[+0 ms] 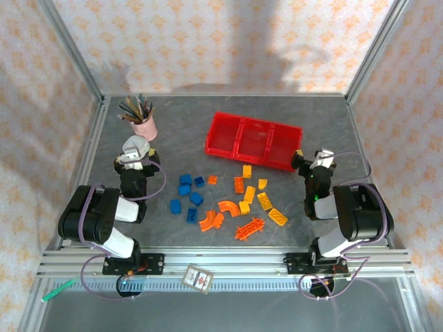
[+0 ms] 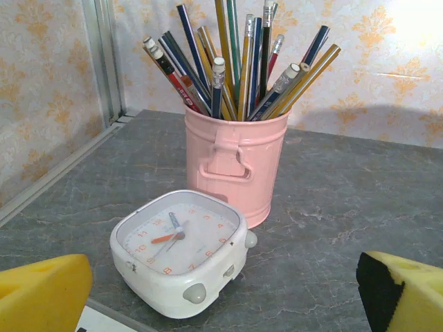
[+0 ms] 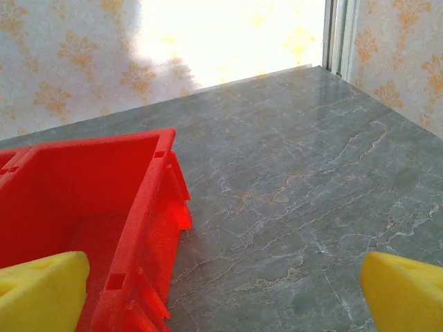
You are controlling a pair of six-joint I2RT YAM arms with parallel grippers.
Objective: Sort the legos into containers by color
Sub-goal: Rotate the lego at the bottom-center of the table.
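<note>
Red tray (image 1: pixel 255 140) sits behind the scattered legos (image 1: pixel 226 205). Left gripper (image 2: pixel 221 297), fingers wide apart, faces a white clock (image 2: pixel 181 249) and pink pencil cup (image 2: pixel 235 162); right gripper (image 3: pixel 221 297), also spread, hangs at the tray's right end.

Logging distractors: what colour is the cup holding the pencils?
The cup is pale pink, clearest in the left wrist view.

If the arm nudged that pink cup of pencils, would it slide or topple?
Likely topple if hit high: the pencils stand far above the rim of the pink cup, so it looks top-heavy. Its glossy wall looks slippery, so a low push might just slide it.
</note>
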